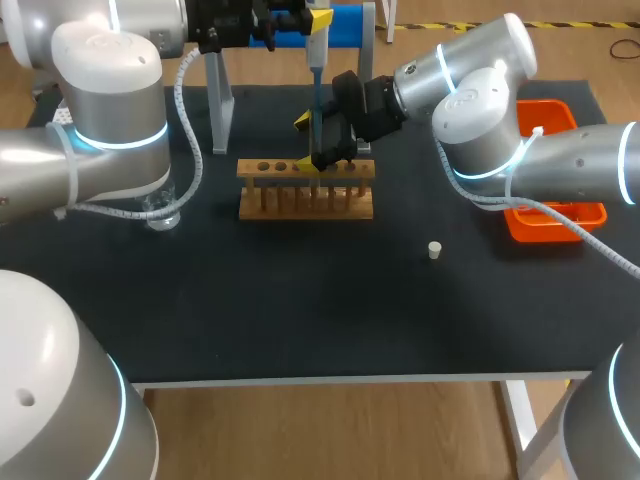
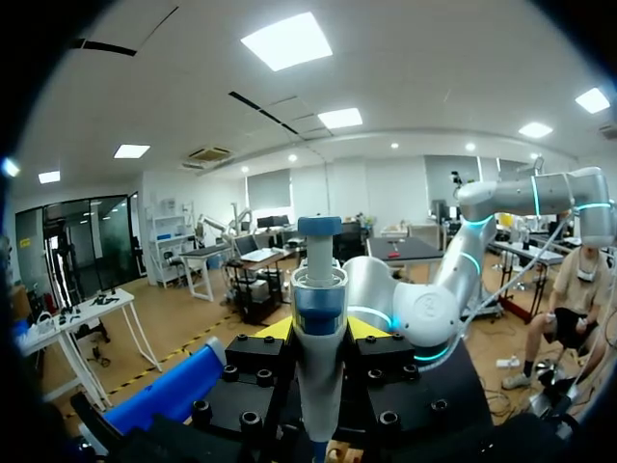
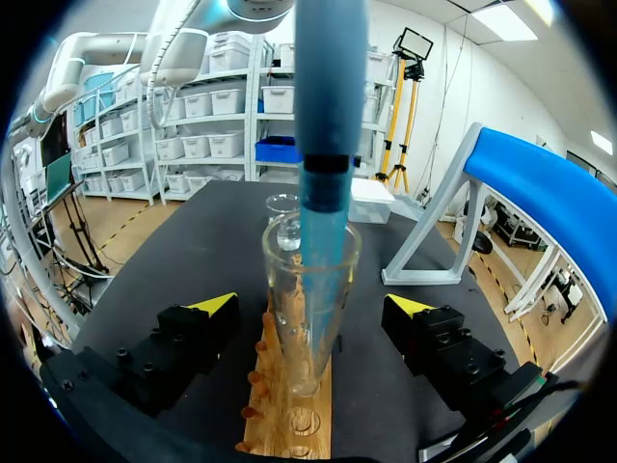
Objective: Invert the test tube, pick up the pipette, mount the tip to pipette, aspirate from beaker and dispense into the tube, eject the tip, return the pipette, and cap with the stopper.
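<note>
The left pincer [image 2: 320, 330] grips 1 pipette [image 2: 319, 280] upright over the far middle of the desk [image 1: 300, 310]. Its blue end dips into 1 test tube [image 3: 289, 333] standing in 1 wooden rack [image 1: 305, 203]. The right pincer [image 3: 310, 304] stands wide, flanking the tube without touching. 1 stopper [image 1: 435, 250] lies right of the rack, and 1 beaker [image 1: 162, 212] stands to its left.
</note>
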Controlling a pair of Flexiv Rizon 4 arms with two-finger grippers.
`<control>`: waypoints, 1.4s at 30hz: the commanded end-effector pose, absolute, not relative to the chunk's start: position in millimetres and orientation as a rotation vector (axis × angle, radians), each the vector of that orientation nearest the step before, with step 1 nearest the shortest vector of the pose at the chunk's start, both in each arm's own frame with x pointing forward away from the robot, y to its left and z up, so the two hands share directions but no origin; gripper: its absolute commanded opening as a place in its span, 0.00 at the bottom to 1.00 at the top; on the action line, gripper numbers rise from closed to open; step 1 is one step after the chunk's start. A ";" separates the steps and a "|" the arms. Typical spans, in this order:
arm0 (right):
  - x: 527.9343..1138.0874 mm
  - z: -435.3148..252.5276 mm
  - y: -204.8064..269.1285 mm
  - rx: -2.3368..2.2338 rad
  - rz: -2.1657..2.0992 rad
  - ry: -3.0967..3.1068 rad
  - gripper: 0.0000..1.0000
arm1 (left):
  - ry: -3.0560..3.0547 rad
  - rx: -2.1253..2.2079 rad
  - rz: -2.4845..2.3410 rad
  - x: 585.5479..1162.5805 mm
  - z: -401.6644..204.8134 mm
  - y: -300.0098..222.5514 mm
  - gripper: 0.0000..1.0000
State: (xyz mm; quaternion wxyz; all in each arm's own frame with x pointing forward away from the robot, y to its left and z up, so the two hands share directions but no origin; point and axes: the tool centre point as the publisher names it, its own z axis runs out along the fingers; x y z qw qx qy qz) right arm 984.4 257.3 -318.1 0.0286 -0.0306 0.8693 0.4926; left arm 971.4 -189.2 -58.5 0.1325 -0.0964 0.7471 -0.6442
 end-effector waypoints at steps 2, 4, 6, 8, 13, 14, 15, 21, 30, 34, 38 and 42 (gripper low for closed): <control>985.8 -317.6 257.0 -0.098 1.520 2.688 1.00 | 2.170 -0.282 -1.862 969.7 -55.9 -189.0 0.00; 985.8 -317.6 257.0 -0.098 1.520 2.688 1.00 | 2.170 -0.282 -1.861 969.3 -55.2 -189.4 0.00; 985.8 -317.6 257.0 -0.098 1.520 2.688 1.00 | 2.170 -0.281 -1.859 969.0 -54.4 -189.8 0.00; 985.8 -317.6 257.0 -0.098 1.520 2.688 1.00 | 2.169 -0.279 -1.858 968.8 -53.5 -190.0 0.00; 985.8 -317.6 257.0 -0.098 1.520 2.688 1.00 | 2.162 -0.276 -1.855 968.4 -50.0 -190.1 0.00; 985.8 -317.6 257.0 -0.098 1.520 2.688 1.00 | 2.161 -0.275 -1.854 968.4 -49.5 -190.0 0.00; 985.8 -317.6 257.0 -0.098 1.520 2.688 1.00 | 2.160 -0.275 -1.854 968.3 -49.0 -190.0 0.00; 985.8 -317.6 257.0 -0.098 1.520 2.688 1.00 | 2.159 -0.270 -1.850 967.6 -46.2 -190.1 0.00; 985.8 -317.6 257.0 -0.098 1.520 2.688 1.00 | 2.162 -0.261 -1.836 964.8 -38.7 -191.6 0.00; 985.8 -317.6 257.0 -0.098 1.520 2.688 1.00 | 2.163 -0.252 -1.823 962.5 -34.3 -192.3 0.00; 985.8 -317.6 257.0 -0.098 1.520 2.688 1.00 | 2.159 -0.240 -1.812 960.4 -29.0 -193.2 0.00; 985.8 -317.6 257.0 -0.098 1.520 2.688 1.00 | 2.154 -0.233 -1.807 958.6 -24.2 -193.9 0.00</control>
